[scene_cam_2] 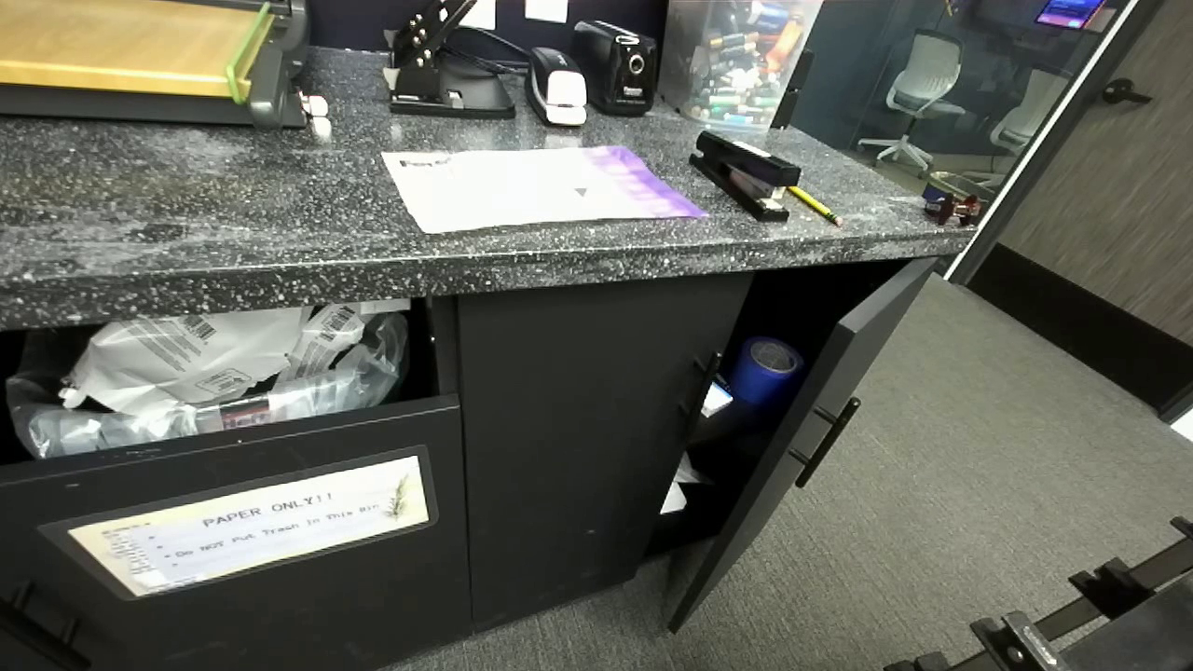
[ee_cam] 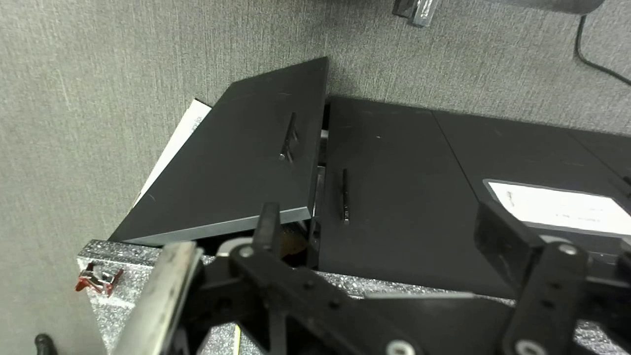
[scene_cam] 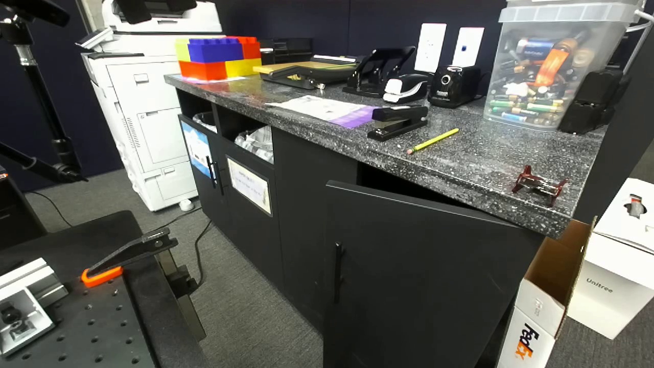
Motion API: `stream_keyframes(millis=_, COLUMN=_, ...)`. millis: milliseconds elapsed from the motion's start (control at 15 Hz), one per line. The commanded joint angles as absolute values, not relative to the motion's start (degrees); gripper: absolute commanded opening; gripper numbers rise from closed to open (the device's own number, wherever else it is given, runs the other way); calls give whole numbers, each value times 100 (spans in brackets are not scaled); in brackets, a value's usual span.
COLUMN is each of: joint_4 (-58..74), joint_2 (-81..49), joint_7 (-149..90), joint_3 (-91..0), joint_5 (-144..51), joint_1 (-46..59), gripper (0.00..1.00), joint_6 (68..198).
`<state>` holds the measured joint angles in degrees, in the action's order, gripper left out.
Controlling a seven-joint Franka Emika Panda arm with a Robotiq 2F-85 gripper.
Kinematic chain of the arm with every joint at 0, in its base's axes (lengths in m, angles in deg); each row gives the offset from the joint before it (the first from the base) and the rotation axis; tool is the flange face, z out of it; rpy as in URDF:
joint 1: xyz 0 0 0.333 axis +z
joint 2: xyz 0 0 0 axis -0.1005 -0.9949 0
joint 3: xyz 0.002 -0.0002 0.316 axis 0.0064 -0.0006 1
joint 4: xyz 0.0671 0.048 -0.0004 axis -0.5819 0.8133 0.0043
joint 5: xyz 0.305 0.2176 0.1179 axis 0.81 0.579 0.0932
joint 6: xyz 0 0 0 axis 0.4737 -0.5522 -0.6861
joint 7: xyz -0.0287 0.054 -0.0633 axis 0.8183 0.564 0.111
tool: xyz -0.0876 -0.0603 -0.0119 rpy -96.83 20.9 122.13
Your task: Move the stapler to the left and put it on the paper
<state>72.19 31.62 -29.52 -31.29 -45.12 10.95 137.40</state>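
The black stapler lies on the speckled dark counter, just beside the purple end of the paper. In an exterior view the stapler is apart from the sheet by a narrow gap. The white paper lies flat with a purple end; it also shows in an exterior view. In the wrist view my gripper has its fingers wide apart with nothing between them, above the counter's front edge and the cupboard fronts. The stapler and paper do not show in the wrist view.
A yellow pencil lies near the stapler. A hole punch, a white-and-black gadget, a pencil sharpener and a bin of batteries stand behind. A cupboard door hangs open below. A small red object lies at the counter corner.
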Motion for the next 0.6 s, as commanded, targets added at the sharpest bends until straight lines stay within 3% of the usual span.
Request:
stream_keyframes(millis=0, joint_4=6330, joint_2=2169, joint_7=-3303, joint_3=-2934, joint_5=-4706, joint_1=1027, gripper=100, joint_6=13761)
stream_keyframes(millis=533, joint_4=3615, joint_2=-365, joint_7=-3790, joint_3=-2974, joint_5=-5294, joint_1=1088, gripper=100, joint_6=13450)
